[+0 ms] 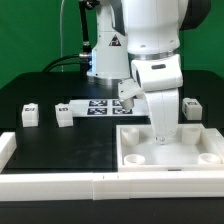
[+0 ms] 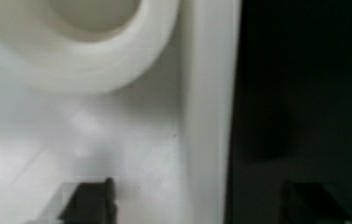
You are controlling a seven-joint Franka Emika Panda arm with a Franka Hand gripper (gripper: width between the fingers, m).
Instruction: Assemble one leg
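Observation:
Three small white tagged legs stand on the black table in the exterior view: one (image 1: pixel 28 114) at the left, one (image 1: pixel 64 116) beside it, one (image 1: pixel 190 107) at the right behind the tray. The large white tray (image 1: pixel 200 140) lies at the front right. My gripper (image 1: pixel 163 136) reaches down at the tray's far rim. In the wrist view my gripper (image 2: pixel 198 200) is open, with the tray's rim (image 2: pixel 208 110) between the dark fingertips (image 2: pixel 89 200). One fingertip is over the tray floor, the other over the black table. It holds no leg.
The marker board (image 1: pixel 92 107) lies flat to the right of the two left legs. A round socket (image 2: pixel 88 40) sits in the tray's corner near my fingers. White rail pieces (image 1: pixel 60 183) run along the table's front edge. The wrist camera (image 1: pixel 127 92) shows partly beside the arm.

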